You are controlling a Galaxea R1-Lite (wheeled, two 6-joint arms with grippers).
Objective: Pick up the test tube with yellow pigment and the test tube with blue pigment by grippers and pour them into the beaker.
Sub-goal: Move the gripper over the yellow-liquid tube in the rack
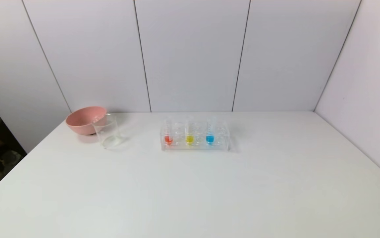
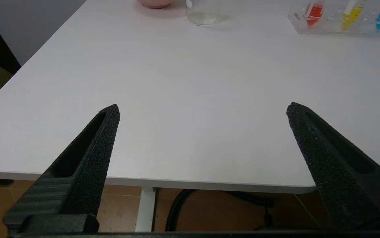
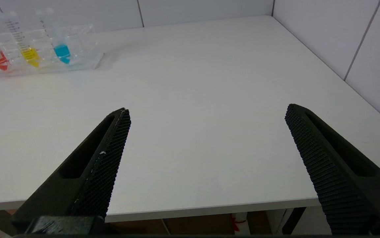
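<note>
**Both tools wait at the near edge, tubes untouched in the rack**

The clear rack point(image 1: 194, 138) stands toward the far edge of the white table point(image 1: 209, 191), about midway along it. Three tubes stand upright in its front row: a red-liquid tube point(image 1: 168, 138) at the left, the test tube with yellow pigment point(image 1: 190, 138) in the middle, and the test tube with blue pigment point(image 1: 210, 137) at the right. The beaker point(image 1: 107, 132) stands well apart from the rack toward the far left corner, just in front of a pink bowl point(image 1: 85, 119) and touching or nearly touching it; it looks empty.

Neither arm shows in the head view. The left tool point(image 2: 203, 109) hangs at the table's near edge with its fingers spread wide and nothing between them. The right tool point(image 3: 208, 110) does the same farther right along that edge, also spread and empty.

Nothing of the task is done yet. The tubes look light, stiff and smooth-walled, so they could slip under a loose pinch and might crack under a hard one. The best hold is probably the bare upper wall above the rack, well clear of the liquid, lifting straight up so the tube does not catch its hole. The rack looks light enough to drag along. The beaker is thin glass and could tip if knocked.
</note>
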